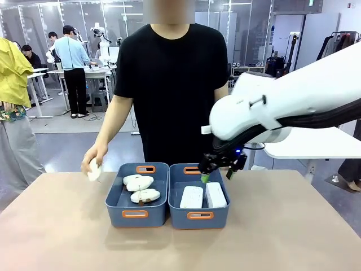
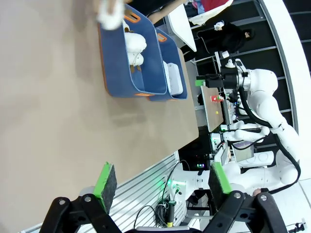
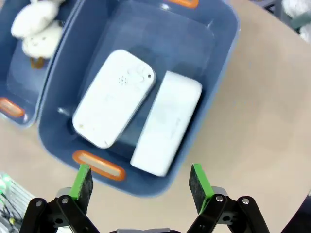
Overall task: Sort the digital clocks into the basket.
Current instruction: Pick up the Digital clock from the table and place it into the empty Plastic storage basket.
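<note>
Plush toys (image 1: 139, 188) fill the neighbouring bin (image 1: 137, 214) beside basket (image 1: 198, 216).

Take the right gripper (image 1: 216, 176) as your reference. Below it and spreading out on every side, you have a plain tan table (image 1: 56, 226) with a matte top. Beyond the table's far edge, behind the gripper, a smooth grey floor (image 1: 67, 121) runs back into a large open room. Far behind it and off to its left, white desks (image 1: 84, 72) stand in front of tall glass partitions (image 1: 34, 22) with dark frames. Strip ceiling lights (image 1: 121, 7) glow above them, giving even, cool light. Close on the gripper's right, a white tabletop (image 1: 304, 148) juts in. Above and beyond that, a clothes rail (image 1: 338, 42) holds dark garments.
</note>
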